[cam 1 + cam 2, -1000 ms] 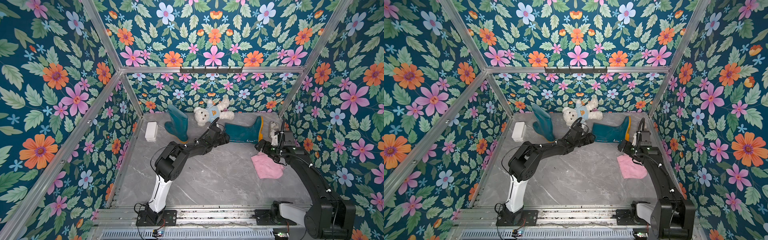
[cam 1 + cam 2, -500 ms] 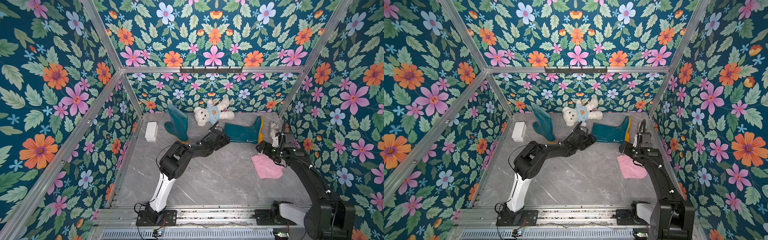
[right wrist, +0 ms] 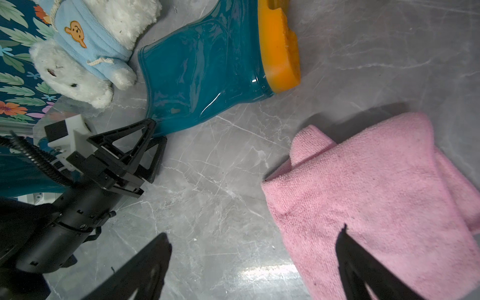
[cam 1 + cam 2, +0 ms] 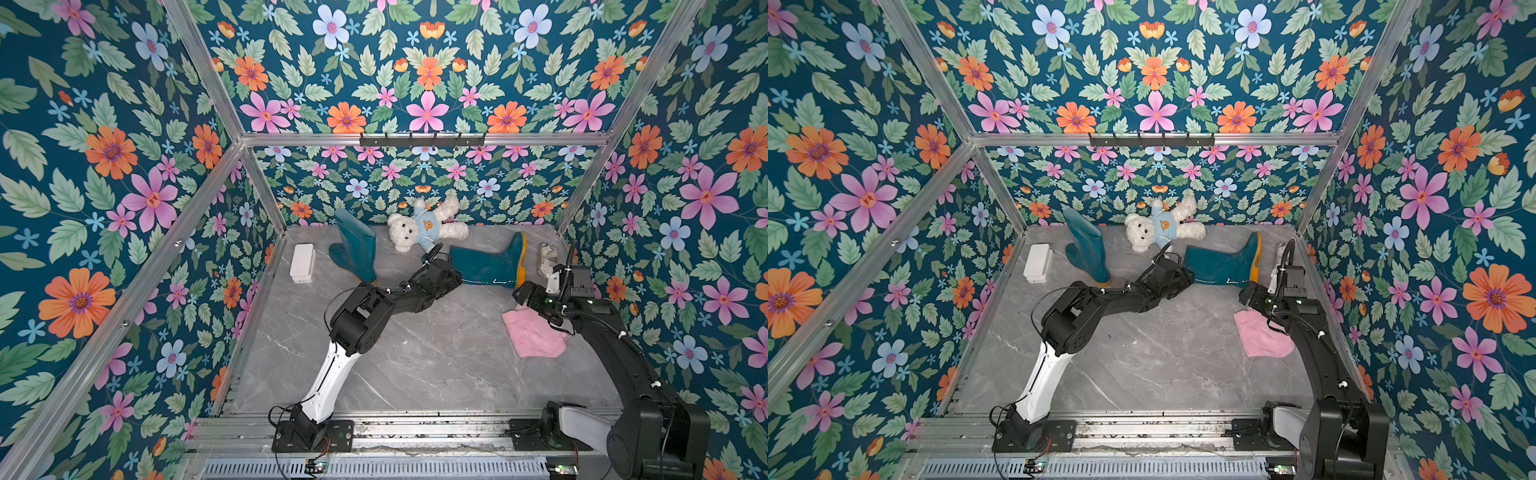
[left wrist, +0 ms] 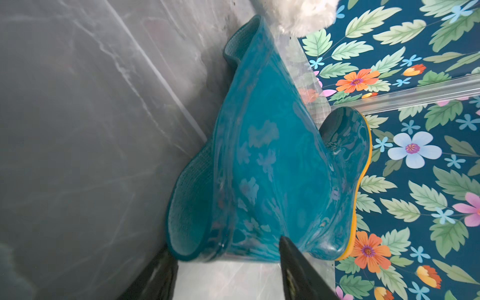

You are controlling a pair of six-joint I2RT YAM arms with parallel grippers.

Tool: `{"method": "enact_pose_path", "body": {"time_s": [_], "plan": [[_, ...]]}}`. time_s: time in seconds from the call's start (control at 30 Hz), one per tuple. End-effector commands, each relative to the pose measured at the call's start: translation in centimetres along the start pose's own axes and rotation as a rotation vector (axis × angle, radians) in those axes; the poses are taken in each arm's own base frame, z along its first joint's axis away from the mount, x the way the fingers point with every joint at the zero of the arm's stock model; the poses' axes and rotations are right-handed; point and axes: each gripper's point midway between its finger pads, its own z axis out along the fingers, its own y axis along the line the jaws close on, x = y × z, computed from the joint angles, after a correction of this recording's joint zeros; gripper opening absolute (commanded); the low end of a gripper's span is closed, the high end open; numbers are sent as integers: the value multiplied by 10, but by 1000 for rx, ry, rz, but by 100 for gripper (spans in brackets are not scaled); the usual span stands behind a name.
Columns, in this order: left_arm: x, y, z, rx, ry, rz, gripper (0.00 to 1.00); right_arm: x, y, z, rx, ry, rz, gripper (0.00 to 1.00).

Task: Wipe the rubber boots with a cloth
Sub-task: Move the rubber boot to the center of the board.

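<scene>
Two teal rubber boots with yellow-orange soles show in both top views. One boot (image 4: 355, 249) stands upright at the back left. The other boot (image 4: 490, 264) lies on its side, sole to the right. My left gripper (image 4: 446, 270) is low at the lying boot's shaft opening. In the left wrist view its jaws stand apart, their tips on either side of the shaft (image 5: 272, 168) near the rim. The pink cloth (image 4: 534, 334) lies rumpled on the floor at the right. My right gripper (image 3: 252, 249) hangs open, with one finger over the cloth (image 3: 376, 194) and one over bare floor.
A white teddy bear (image 4: 424, 228) in a blue top lies at the back wall, between the boots. A white box (image 4: 302, 262) sits by the left wall. A grey-white rag (image 4: 547, 259) lies in the back right corner. Flowered walls close in three sides.
My left arm has reached further toward the lying boot's shaft, and its jaws have narrowed. The right arm and the cloth have barely moved.
</scene>
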Motion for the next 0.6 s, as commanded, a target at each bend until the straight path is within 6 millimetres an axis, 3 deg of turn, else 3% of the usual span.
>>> {"method": "enact_pose_path", "body": {"time_s": [0.0,0.07,0.2,0.3,0.57], "plan": [[-1,9,4,-34,-20,-12,58,-8,4,-3,-18,-34,-17,99],[1,12,6,-40,-20,-12,50,-9,5,-3,-20,-40,-18,99],[1,15,3,-40,-23,-9,18,-9,5,-5,-21,-42,-20,99],[-3,15,-8,-48,-38,-2,1,-9,5,-6,-22,-46,-20,99],[-11,8,-68,-41,-83,24,0,-9,6,-17,-19,-66,-19,99]]}}
